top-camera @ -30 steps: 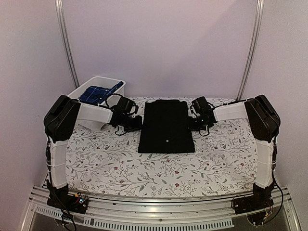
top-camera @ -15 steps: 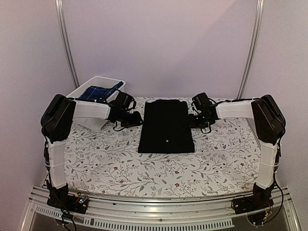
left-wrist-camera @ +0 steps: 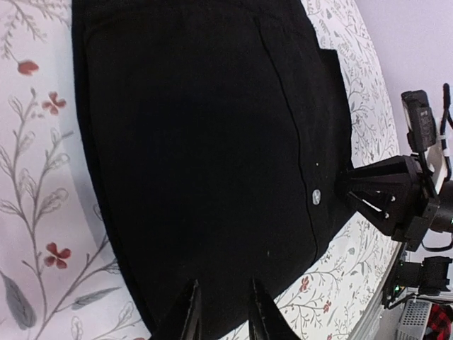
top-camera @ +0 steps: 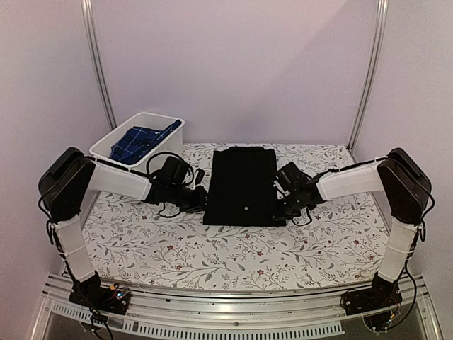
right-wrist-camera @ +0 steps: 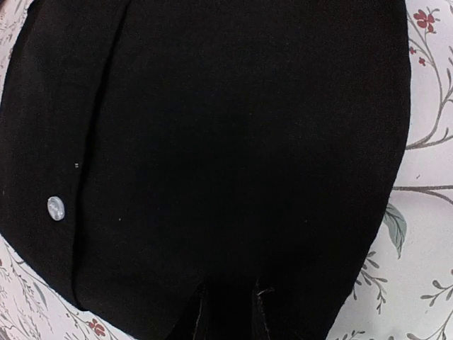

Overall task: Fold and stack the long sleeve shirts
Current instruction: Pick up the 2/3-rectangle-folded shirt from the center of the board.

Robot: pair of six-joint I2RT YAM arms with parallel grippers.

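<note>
Left claw (left-wrist-camera: 223,317) low at the near left edge of black shirt (top-camera: 244,183), tips over the cloth just inside its border. Fingers (left-wrist-camera: 190,317) a narrow gap apart, black cloth showing in the gap. Cannot tell whether nipping the cloth or only poised on it.

Right claw (right-wrist-camera: 228,315) likewise low, at the near right edge, facing the left claw across the shirt. Tips dark against dark cloth and hard to make out. Narrow gap there too, with cloth between. Again cannot tell if pinched or merely touched.

Between both claws, black shirt folded into a tidy oblong. Flat on table (top-camera: 233,258), long side running away from the arm bases, far end close to the table's back edge. One pale button (top-camera: 245,207) face up near the near edge, about midway across. Visible from each wrist as well, beside a lengthwise seam. No loose sleeve sticking out anywhere along the outline.

Farther out, both forearms reaching inward from the table's sides, elbows raised near the outer edges. Table spread with pale cloth printed in grey sprigs and small red flowers.

At the far left corner, white tub (top-camera: 157,115). Inside it, plaid shirt (top-camera: 141,140), blue, rumpled, partly over the rim on the right side. Well apart from black shirt and from both claws.
</note>
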